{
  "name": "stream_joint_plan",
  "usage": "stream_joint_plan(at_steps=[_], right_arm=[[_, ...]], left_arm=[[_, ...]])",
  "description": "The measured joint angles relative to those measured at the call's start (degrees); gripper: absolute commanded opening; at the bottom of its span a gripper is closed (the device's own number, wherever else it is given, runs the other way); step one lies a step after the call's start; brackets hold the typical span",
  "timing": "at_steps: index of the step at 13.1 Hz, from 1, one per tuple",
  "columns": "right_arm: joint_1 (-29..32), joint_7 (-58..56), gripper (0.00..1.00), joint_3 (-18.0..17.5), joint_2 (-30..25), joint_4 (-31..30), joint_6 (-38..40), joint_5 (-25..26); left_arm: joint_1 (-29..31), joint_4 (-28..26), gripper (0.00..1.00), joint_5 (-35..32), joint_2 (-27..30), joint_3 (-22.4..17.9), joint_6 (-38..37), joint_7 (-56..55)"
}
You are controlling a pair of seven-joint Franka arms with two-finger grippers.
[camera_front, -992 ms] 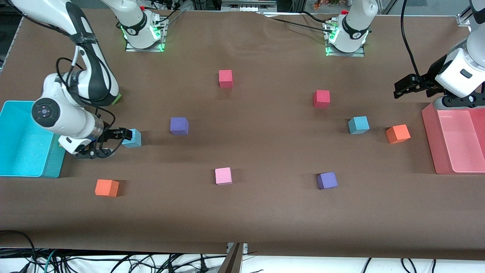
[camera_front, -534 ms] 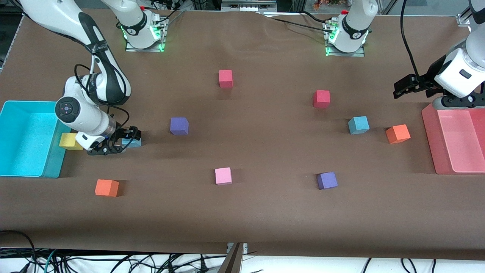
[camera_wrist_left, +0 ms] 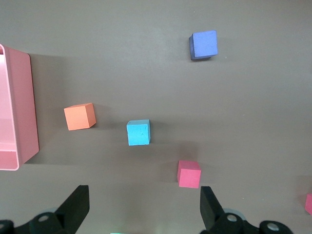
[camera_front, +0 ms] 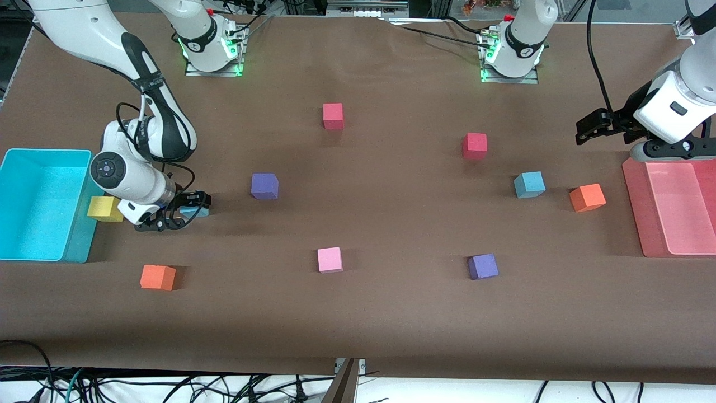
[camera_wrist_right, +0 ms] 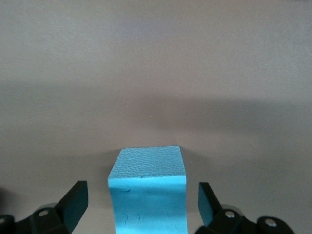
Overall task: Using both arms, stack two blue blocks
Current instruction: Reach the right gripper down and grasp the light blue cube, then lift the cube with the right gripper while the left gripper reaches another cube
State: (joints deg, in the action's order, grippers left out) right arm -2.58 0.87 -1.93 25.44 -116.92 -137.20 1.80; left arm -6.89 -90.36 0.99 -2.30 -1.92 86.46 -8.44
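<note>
The right pincer [camera_front: 180, 214] is down at the counter [camera_front: 391, 324] near the right arm's end, its fingers spread wide with one blue block [camera_front: 197, 211] sitting in the gap between them, a clear margin on each side in the right wrist view, so the fingers [camera_wrist_right: 73, 202] straddle that block [camera_wrist_right: 147, 190] without touching it. Just beside the pincer sits a yellow block [camera_front: 104, 208], right up against the wall of the cyan bin [camera_front: 11, 162]. An orange block [camera_front: 157, 277] lies nearer the front camera, and a purple block [camera_front: 264, 186] rests toward the middle of the counter. Over at the left arm's end, the left pincer [camera_front: 588, 127] hangs in the air over bare counter beside the pink bin [camera_front: 637, 212], its fingers [camera_wrist_left: 74, 207] splayed wide and holding nothing. The second blue block [camera_front: 529, 184] rests on the counter near it, with another orange block [camera_front: 587, 197] just beside, between it and the pink bin. A red block [camera_front: 474, 145] lies farther from the camera than this blue block, another red block [camera_front: 333, 116] farther still, while a pink block [camera_front: 329, 259] and a second purple block [camera_front: 483, 266] sit nearer.
</note>
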Motion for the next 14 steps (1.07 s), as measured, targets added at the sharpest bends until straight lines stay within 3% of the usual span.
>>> stream_joint_plan(at_steps=[2,3,4,5,6,11,14], right_arm=[[0.06,0.00,0.99,0.15,0.68,0.00,-0.15,0.00],[0.06,0.00,0.82,0.21,0.97,0.00,-0.19,0.00],[0.07,0.00,0.40,0.25,1.20,0.00,-0.20,0.00],[0.08,0.00,0.06,0.28,1.39,-0.01,-0.19,0.00],[0.08,0.00,0.00,0.29,1.53,-0.01,-0.19,0.00],[0.08,0.00,0.00,0.32,1.66,0.39,0.35,0.00],[-0.23,0.34,0.00,-0.05,1.38,6.63,10.75,-0.01]], left_arm=[[-0.01,-0.02,1.00,0.00,-0.06,0.00,0.00,0.00],[-0.01,-0.08,1.00,0.00,-0.06,0.00,0.02,0.00],[-0.01,-0.20,1.00,0.00,-0.05,0.00,0.21,0.00],[-0.01,-0.46,1.00,0.00,0.01,0.00,0.54,0.00],[-0.02,-0.96,1.00,0.00,0.19,0.00,1.00,0.00],[-0.04,-1.71,1.00,0.00,0.93,0.05,1.34,0.00],[-0.03,-2.21,1.00,0.00,1.07,0.05,1.35,0.00]])
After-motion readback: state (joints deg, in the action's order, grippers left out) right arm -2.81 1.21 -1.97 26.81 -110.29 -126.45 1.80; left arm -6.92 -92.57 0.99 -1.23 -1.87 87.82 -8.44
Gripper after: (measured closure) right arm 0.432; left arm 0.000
